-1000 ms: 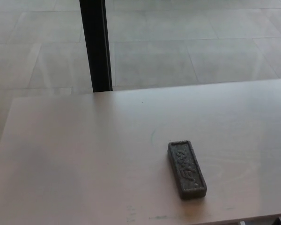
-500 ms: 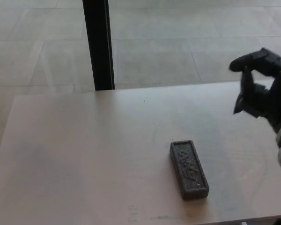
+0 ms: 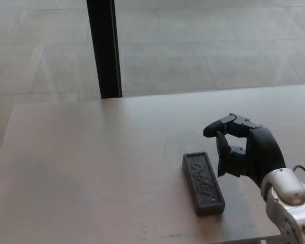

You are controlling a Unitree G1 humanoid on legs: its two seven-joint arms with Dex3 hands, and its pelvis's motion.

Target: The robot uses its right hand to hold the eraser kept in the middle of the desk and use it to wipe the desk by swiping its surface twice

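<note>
One eraser (image 3: 203, 183) lies flat on the pale worktop (image 3: 81, 173): a dark grey, speckled rectangular block with raised lettering on its top face, its long axis running from about 11 o'clock to 5 o'clock, a little right of centre near the front edge. One right hand (image 3: 244, 150) hangs just beside it at 3 o'clock, apart from it, fingers curled but spread and holding nothing. A single black post (image 3: 104, 48) stands beyond the far edge at 11 o'clock.
</note>
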